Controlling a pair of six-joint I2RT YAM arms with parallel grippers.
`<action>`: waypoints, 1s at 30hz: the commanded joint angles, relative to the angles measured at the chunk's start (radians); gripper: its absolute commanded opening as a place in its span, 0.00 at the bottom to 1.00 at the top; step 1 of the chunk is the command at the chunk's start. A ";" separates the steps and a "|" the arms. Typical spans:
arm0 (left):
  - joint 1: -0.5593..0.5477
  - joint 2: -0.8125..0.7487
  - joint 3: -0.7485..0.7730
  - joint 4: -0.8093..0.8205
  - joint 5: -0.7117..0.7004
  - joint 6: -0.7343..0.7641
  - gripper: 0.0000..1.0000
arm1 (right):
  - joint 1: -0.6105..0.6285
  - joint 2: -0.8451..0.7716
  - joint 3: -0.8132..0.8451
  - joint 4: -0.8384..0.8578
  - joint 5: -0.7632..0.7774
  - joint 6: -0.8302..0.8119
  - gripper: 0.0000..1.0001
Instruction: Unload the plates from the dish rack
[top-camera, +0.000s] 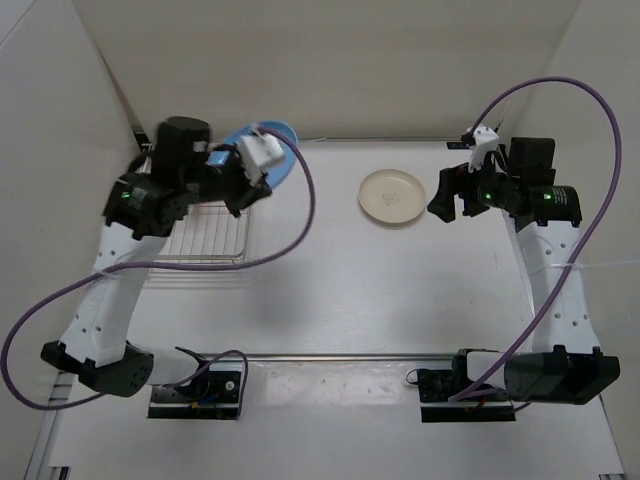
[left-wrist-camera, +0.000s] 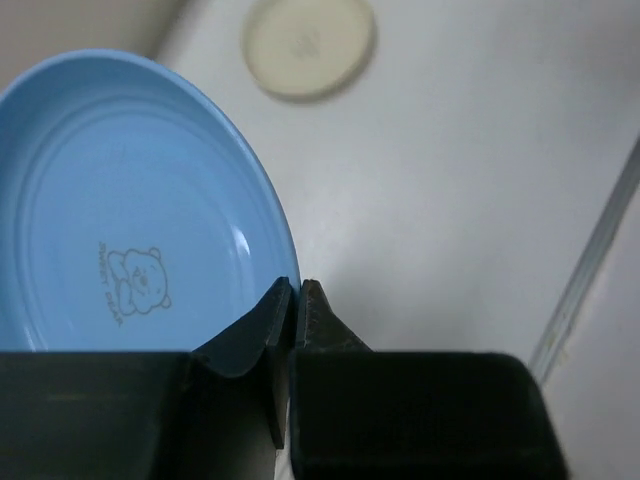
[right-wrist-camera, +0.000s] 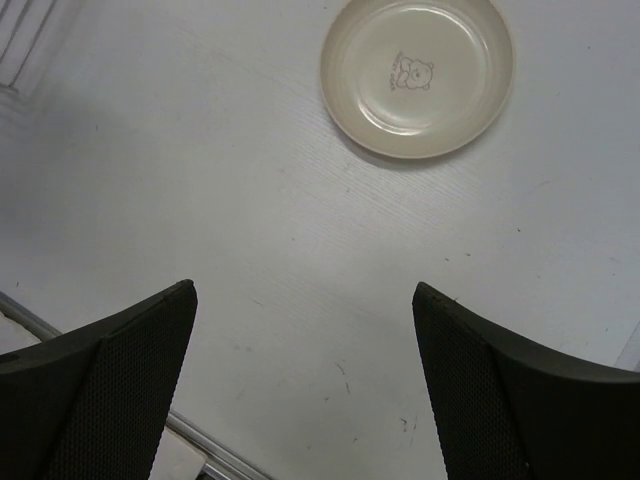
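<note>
Pinched fully shut with left gripper (left-wrist-camera: 295, 292) on rim of blue plate (left-wrist-camera: 130, 200), one finger on each face of the edge. Gripped at its near right edge, so spreading out left of and ahead of the fingertips. Bear print on inner face, turned toward the wrist camera. From above: carried clear of the surface, tilted, blue showing on either side of the wrist.

Directly below and behind that hand, back toward its own base: dish rack (top-camera: 205, 238), silver wire grid, sitting flat on table (top-camera: 340, 300). Far end hidden under the hand, so contents there impossible to tell.

Well ahead of the left fingertips, apart from the blue one: cream plate (right-wrist-camera: 417, 75), lying flat on table.

Hovering over table with right gripper (right-wrist-camera: 302, 290), jaws spread wide, nothing between them, nothing touched. Same cream plate ahead of this hand too, a little right of the gap between the fingers, near but not touching. Small bear mark at its centre, rim cut off at the top edge of right wrist view. Corner of wire grid just visible far ahead-left of the right fingers, blurred.
</note>
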 joint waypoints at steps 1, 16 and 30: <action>-0.193 0.042 -0.106 -0.179 -0.328 0.090 0.11 | 0.017 -0.034 0.063 -0.035 -0.059 -0.062 0.91; -0.928 0.106 -0.371 -0.012 -1.145 0.484 0.11 | 0.188 0.023 0.114 -0.014 -0.018 -0.054 0.87; -1.097 0.200 -0.324 0.177 -1.179 0.568 0.11 | 0.207 -0.010 0.070 0.110 -0.114 -0.035 0.86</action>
